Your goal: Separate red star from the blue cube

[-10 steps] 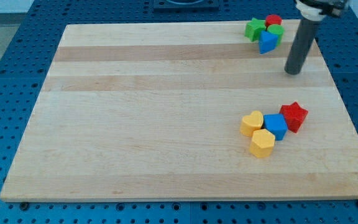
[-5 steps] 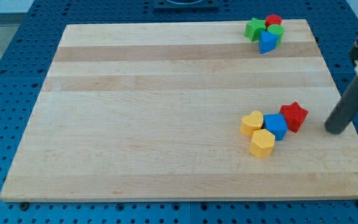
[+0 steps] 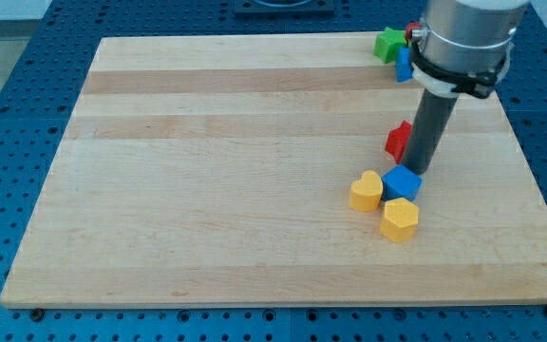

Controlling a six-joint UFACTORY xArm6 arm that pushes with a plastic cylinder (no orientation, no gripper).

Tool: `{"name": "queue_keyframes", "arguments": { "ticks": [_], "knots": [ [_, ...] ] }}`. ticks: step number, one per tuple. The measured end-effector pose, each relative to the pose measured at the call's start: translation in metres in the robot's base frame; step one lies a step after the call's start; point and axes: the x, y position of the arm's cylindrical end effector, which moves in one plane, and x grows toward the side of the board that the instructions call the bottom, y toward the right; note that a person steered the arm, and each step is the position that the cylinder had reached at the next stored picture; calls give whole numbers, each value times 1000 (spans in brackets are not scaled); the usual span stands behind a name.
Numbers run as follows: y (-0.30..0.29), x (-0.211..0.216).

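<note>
The red star lies on the wooden board at the view's right, partly hidden behind my rod. The blue cube sits just below it, apart from the star. My tip stands between the two, touching or nearly touching the cube's top edge and right beside the star. A yellow heart lies left of the cube, and a yellow hexagonal block lies below it.
At the view's top right corner a green star, a blue block and a red block cluster near the board's edge, partly hidden by the arm's body. The board's right edge is close.
My tip swung from the right of the red star in between it and the cube. The red star slid up and left; the blue cube and yellow heart shifted left.
</note>
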Motion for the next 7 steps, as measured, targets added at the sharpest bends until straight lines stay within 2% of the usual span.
{"name": "queue_keyframes", "arguments": {
  "ticks": [6,7],
  "knots": [
    [-6,-121],
    [-10,-127]
  ]
}}
